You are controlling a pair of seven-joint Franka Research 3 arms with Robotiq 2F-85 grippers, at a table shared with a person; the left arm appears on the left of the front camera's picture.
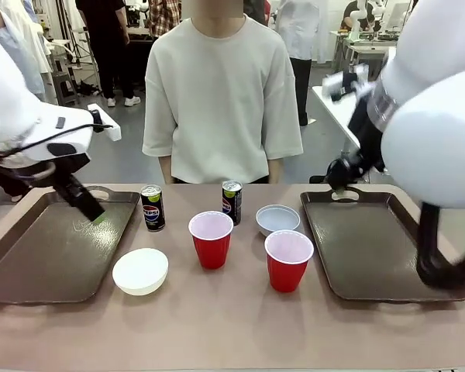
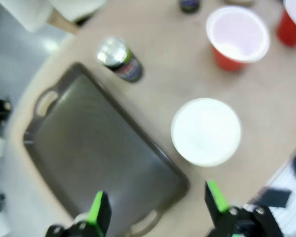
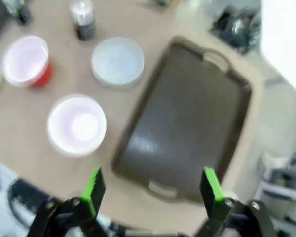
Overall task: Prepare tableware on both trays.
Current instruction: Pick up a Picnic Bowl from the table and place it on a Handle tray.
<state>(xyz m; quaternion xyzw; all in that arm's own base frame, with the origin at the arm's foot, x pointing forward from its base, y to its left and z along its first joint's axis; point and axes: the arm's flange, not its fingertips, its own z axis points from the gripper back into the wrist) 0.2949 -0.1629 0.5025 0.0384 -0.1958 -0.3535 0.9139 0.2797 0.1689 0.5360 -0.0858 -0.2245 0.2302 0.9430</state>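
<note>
**Tan bench in a crowded lab: both trays bare, six pieces waiting between them**

A person stands at the far edge of the bench (image 1: 232,333), with other people and tables behind. The left tray (image 1: 54,256) lies along the bench's left edge and the right tray (image 1: 372,248) along its right edge; neither carries anything yet. Between them, the near bowl (image 1: 140,270) sits closest to the near edge, just beside the left tray, and the far bowl (image 1: 278,219) lies farther back. The left cup (image 1: 211,239) and right cup (image 1: 288,260) stand mid-bench. The left can (image 1: 153,207) and right can (image 1: 232,201) stand toward the far edge.

The bowls look stiff, smooth and light, so a pinch across the rim should do. The cups are likely thin-walled and easily squashed; a gentle hold below the rim suits them. The slim cans look stiff but tippy and are best taken round the body.

The front view lays out all six pieces together. The blurred wrist views add what it leaves unclear. The left gripper (image 2: 157,205), above the left tray, and the right gripper (image 3: 152,190), above the right tray, both have their green pads spread wide with nothing between.
</note>
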